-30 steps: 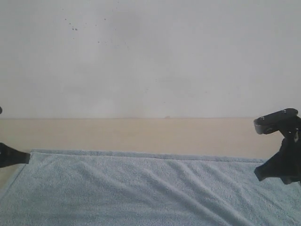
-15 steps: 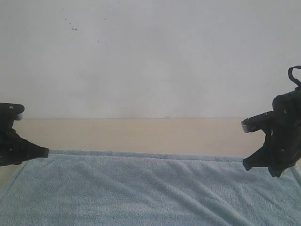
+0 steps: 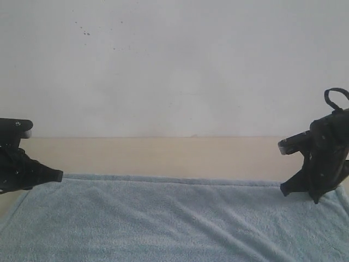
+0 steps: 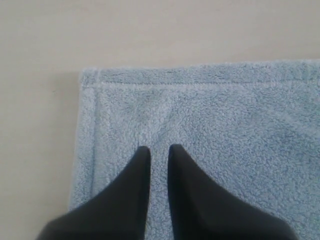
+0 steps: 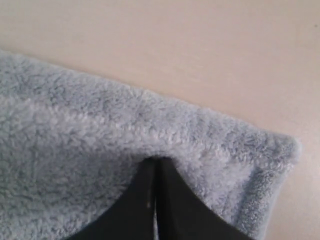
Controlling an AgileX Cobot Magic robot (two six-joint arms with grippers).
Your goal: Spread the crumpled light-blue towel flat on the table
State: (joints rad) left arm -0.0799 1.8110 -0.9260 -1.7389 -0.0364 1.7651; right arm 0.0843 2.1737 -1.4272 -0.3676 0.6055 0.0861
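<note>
Surveying exterior: towel lies wide on the table, with the far hem straight and only faint ripples. Left gripper at 9 o'clock, right gripper at 3 o'clock, each by a far corner.
Left wrist: jaws drawn nearly together, thin slit, no cloth in it. Corner hem lies square and flat just beyond the tips.
Right wrist: jaws pressed together at the pile; cannot tell whether fibres are pinched. Corner slightly puffed.
Progress: spreading looks essentially done. Near edge out of frame, unchecked.
Room: bare tabletop toward 12 o'clock, up to the wall. Little table shows at the sides.
</note>
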